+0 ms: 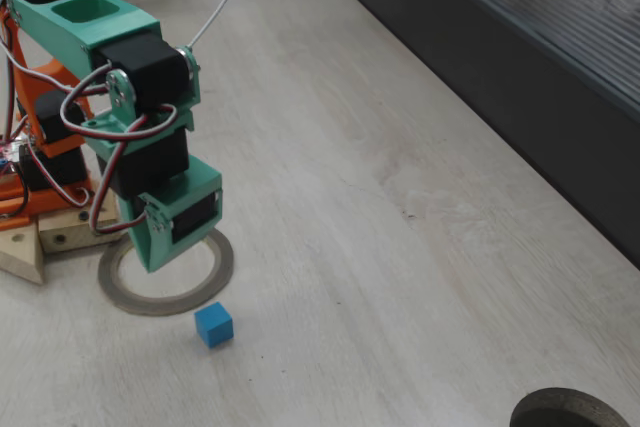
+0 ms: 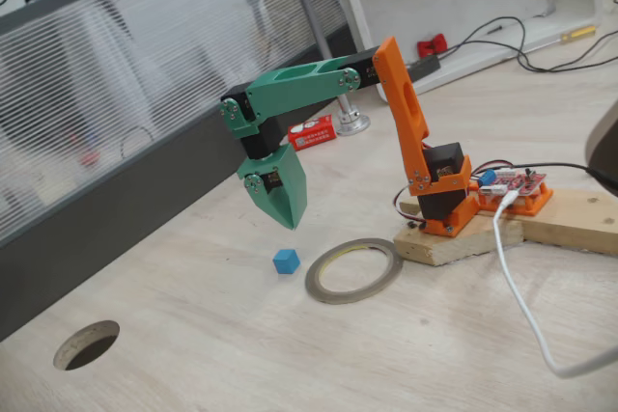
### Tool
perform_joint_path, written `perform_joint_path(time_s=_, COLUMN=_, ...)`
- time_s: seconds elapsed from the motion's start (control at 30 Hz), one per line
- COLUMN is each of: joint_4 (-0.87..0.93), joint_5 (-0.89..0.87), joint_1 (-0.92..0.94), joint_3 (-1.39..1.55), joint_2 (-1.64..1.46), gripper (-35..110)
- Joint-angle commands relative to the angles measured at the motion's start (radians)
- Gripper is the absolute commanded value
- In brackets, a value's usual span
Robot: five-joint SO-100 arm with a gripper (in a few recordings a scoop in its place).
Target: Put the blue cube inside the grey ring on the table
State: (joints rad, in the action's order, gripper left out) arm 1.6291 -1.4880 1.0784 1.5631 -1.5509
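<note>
While the blue cube [image 2: 286,260] lies free on the table [image 2: 241,354], the pincer [image 2: 287,221] hangs above it with its tip pointing down and nothing between its fingers. In both fixed views the green fingers read as one closed wedge, so they appear pressed together.

Positions relative to the pincer: in a fixed view the cube [image 1: 214,325] sits just below and slightly right of the tip [image 1: 152,265], clear of it. The grey ring [image 1: 165,272] lies flat directly behind and beneath the tip there, its near rim just beside the cube but not touching it. In the other fixed view the ring [image 2: 353,269] lies to the right of the tip, between the cube and the arm's wooden base [image 2: 454,238].

Step in hand, as judged: the approach, before any grasp; the cube is outside the ring. The next move calls for spreading the fingers, descending to straddle the cube, and closing on it. A short carry toward the base would then bring it over the ring's wide hole.
</note>
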Motion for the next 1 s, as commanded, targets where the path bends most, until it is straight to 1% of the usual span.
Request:
perform_joint_path(time_s=0.0, joint_4=0.006, joint_5=-0.008, joint_1=0.008, joint_3=-0.02, joint_2=-0.003, gripper=2)
perform_joint_path(time_s=0.2, joint_4=-0.017, joint_5=-0.002, joint_1=0.0, joint_3=-0.032, joint_2=0.0, gripper=2)
perform_joint_path(time_s=0.27, joint_4=-0.083, joint_5=-0.002, joint_1=-0.002, joint_3=-0.032, joint_2=0.003, gripper=2)
perform_joint_path(time_s=0.43, joint_4=-0.328, joint_5=-0.002, joint_1=-0.002, joint_3=-0.02, joint_2=0.087, gripper=2)
perform_joint_path(time_s=0.53, joint_4=-0.41, joint_5=-0.002, joint_1=-0.003, joint_3=-0.02, joint_2=0.098, gripper=2)
perform_joint_path(time_s=0.87, joint_4=-0.408, joint_5=-0.008, joint_1=-0.005, joint_3=-0.018, joint_2=0.1, gripper=2)
perform_joint_path(time_s=0.97, joint_4=-0.35, joint_5=-0.008, joint_1=-0.005, joint_3=-0.017, joint_2=0.1, gripper=2)
